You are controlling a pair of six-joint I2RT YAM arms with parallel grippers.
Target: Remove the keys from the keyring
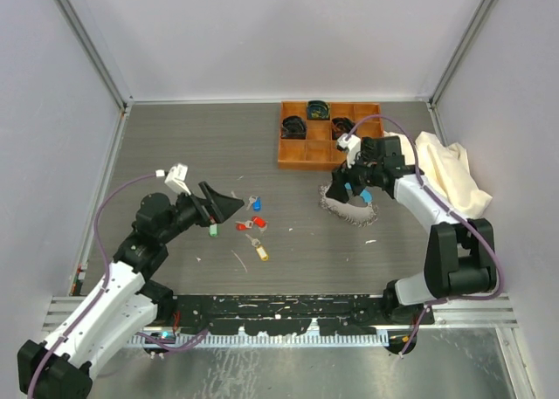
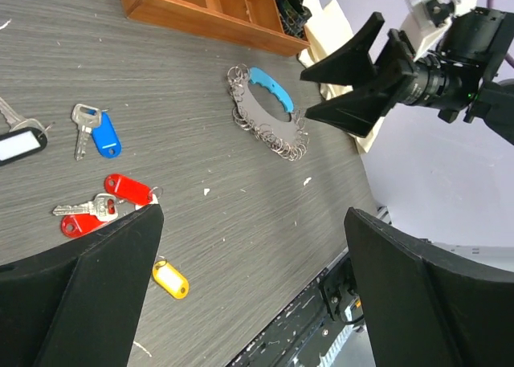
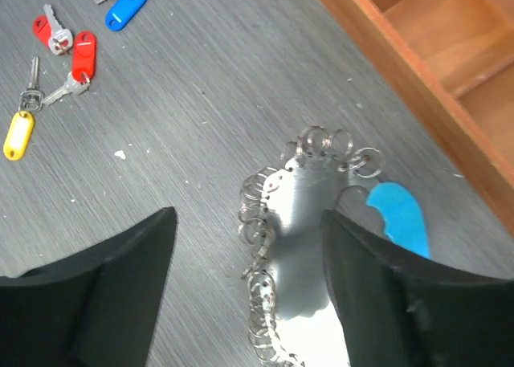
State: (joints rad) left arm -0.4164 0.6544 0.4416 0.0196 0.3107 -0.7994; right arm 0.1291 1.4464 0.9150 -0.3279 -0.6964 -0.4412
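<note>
The keyring (image 1: 351,210) lies on the table right of centre: a shiny flat loop edged with small silver rings, with a light-blue plastic segment (image 1: 365,196). It shows in the right wrist view (image 3: 295,246) and the left wrist view (image 2: 269,120). My right gripper (image 1: 348,189) (image 3: 249,303) is open just above it, jaws either side of its ringed edge. Loose keys lie mid-table: blue tag (image 1: 254,202) (image 2: 104,134), red tags (image 1: 258,222) (image 2: 128,189), yellow tag (image 1: 261,252) (image 2: 171,279), green tag (image 1: 213,230), black tag (image 2: 20,144). My left gripper (image 1: 229,205) (image 2: 253,303) is open and empty above them.
An orange compartment tray (image 1: 301,163) with black items stands behind the keyring. A crumpled cream cloth (image 1: 450,176) lies at the right. Small white specks dot the grey table. A black rail runs along the near edge.
</note>
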